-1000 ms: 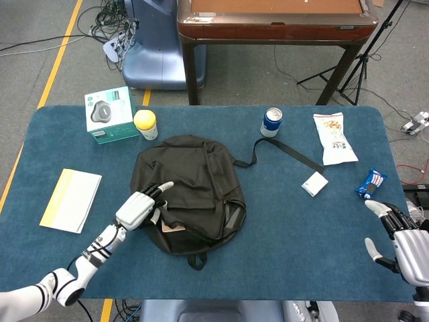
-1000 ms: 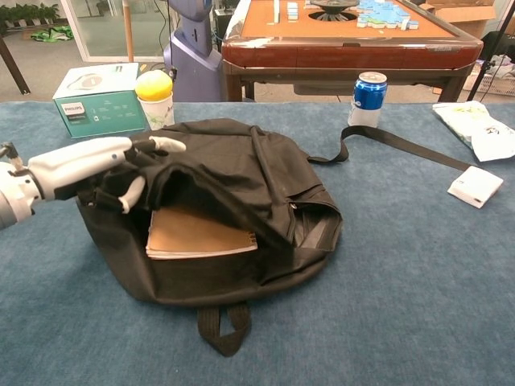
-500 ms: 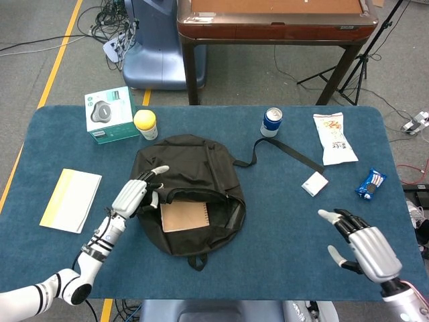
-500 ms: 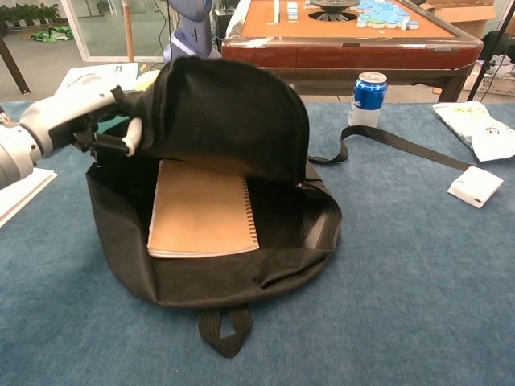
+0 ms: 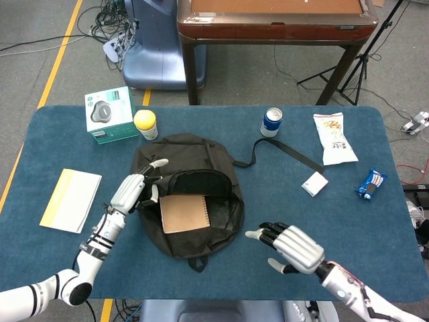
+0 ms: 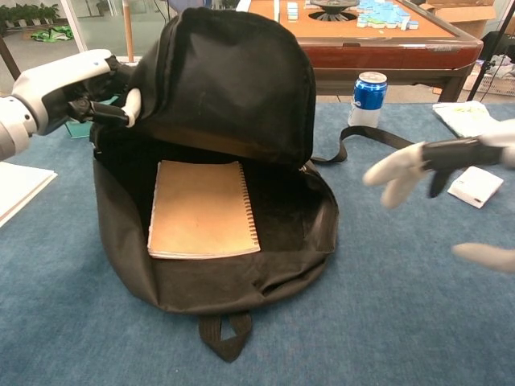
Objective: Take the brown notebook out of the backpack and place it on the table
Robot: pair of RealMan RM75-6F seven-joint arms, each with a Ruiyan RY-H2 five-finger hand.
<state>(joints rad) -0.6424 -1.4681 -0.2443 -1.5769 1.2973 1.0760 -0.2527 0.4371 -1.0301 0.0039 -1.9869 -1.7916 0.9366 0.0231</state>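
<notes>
A black backpack [image 5: 201, 235] [image 6: 225, 88] lies mid-table with its flap lifted. Inside lies the brown spiral notebook [image 5: 184, 213] [image 6: 203, 209], flat and fully in sight. My left hand [image 5: 132, 192] [image 6: 68, 83] grips the flap's left edge and holds it up. My right hand [image 5: 292, 244] [image 6: 438, 165] hovers to the right of the bag with fingers spread, holding nothing and clear of the bag.
A yellow-and-white booklet [image 5: 70, 200] lies at the left. A boxed product [image 5: 110, 114] and a yellow-lidded cup [image 5: 145, 124] stand behind the bag. A blue can [image 5: 271, 121], snack bag [image 5: 334, 138], white box [image 5: 314, 183] and blue packet [image 5: 371, 183] sit to the right, with the bag's strap [image 5: 285, 151].
My left hand has raised the flap higher, baring the whole notebook. My right hand has swept in from the table's right edge toward the bag.
</notes>
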